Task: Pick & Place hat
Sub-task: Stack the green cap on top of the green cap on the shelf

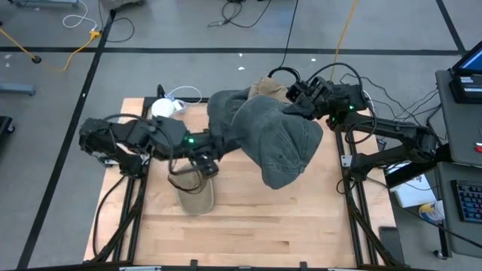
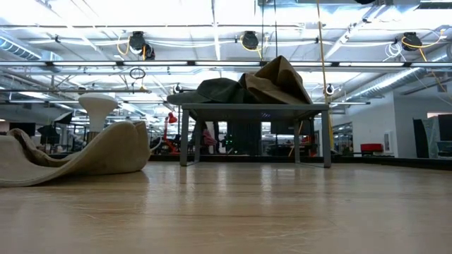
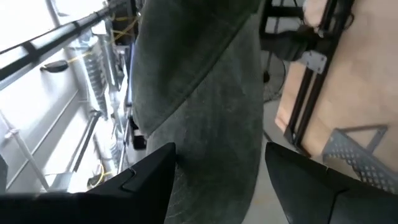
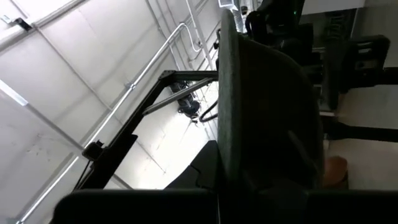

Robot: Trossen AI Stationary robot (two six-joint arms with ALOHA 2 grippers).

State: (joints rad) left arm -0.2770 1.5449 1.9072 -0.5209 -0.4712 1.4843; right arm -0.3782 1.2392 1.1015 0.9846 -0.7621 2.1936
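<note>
a: starting at our left, a tan hat [image 1: 195,197] lies on the wooden surface [image 1: 248,226], just below the left tool [image 1: 205,165]. in the low view it's the beige folded shape [image 2: 85,152] resting flat on the wood.

b: and the left tool itself? we see its two fingers [image 3: 140,186] standing well apart in the left wrist view, with grey-green cloth between and beyond them.

a: agreed, spread wide and clamped on nothing. that cloth is the big grey-green hat [image 1: 279,143], which hangs in mid-air over the middle of the surface. behind it, a brown hat [image 1: 267,88] sits up on the raised rack with other dark cloth.

b: moving right, the right tool [image 1: 310,98] is at the hat's far edge. its fingers are together, pinching the brim [image 4: 227,124], which runs edge-on up the right wrist view.

a: so we judge the step in hand as the carry, or a handover: the grey-green hat is lifted and held by the right tool alone, while the left tool waits open against the crown.

b: next, we think, either the left tool closes on the fabric to share the load, or the right arm lowers the hat to the bare wood. the cloth is floppy, so whichever tool lets go should wait until the hat is supported.
</note>
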